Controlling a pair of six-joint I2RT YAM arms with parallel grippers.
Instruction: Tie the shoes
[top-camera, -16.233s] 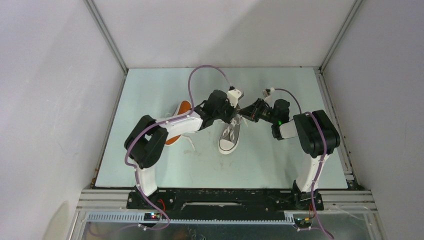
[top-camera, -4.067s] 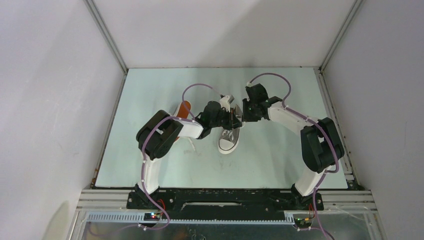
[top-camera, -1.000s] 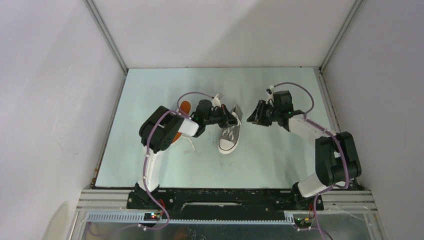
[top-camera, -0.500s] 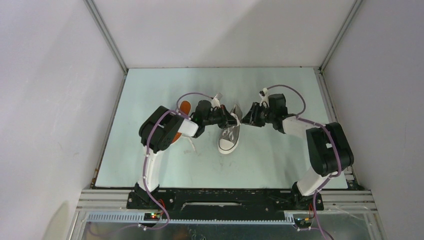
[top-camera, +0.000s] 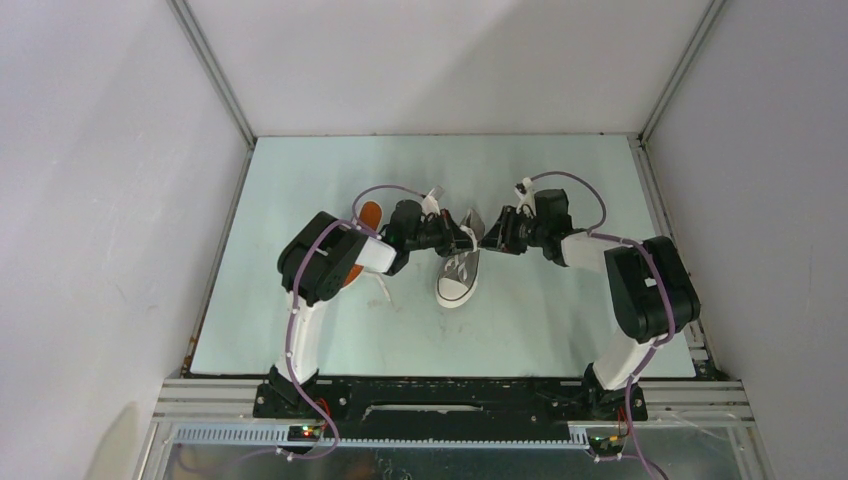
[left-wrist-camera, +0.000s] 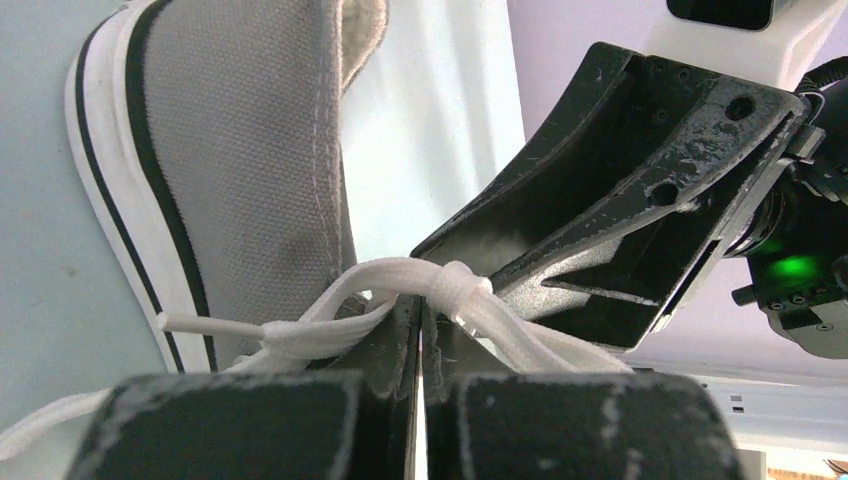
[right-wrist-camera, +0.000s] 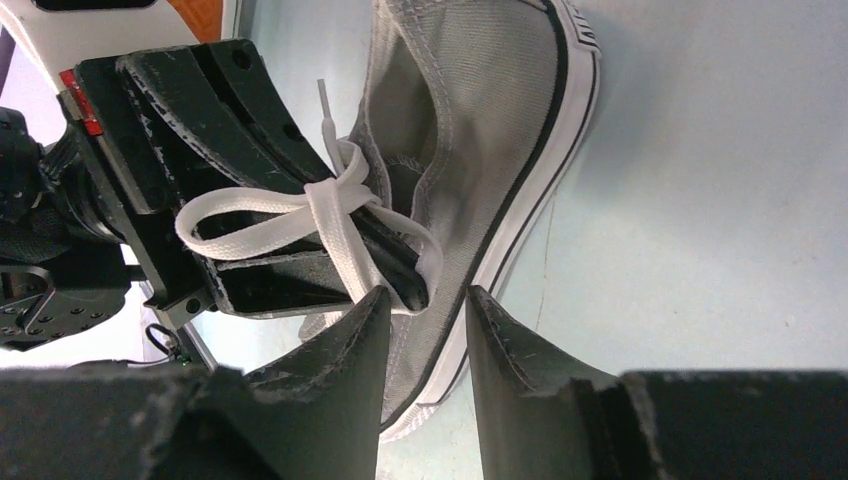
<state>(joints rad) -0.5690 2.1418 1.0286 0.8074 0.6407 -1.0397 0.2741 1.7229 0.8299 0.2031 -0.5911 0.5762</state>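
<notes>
Lace (left-wrist-camera: 445, 283) looped around left end effector (left-wrist-camera: 419, 320), right end effector (right-wrist-camera: 428, 296) half-open beside shoe (right-wrist-camera: 480, 120)

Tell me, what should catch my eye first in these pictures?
Two black-and-white robot arms meet over a small grey canvas sneaker with a white toe cap in the middle of the pale green table. The jaws of the left arm are shut with its white lace looped around them, while those of the right arm stand slightly apart close beside that lace. A second shoe's orange sole peeks out behind the left arm.
</notes>
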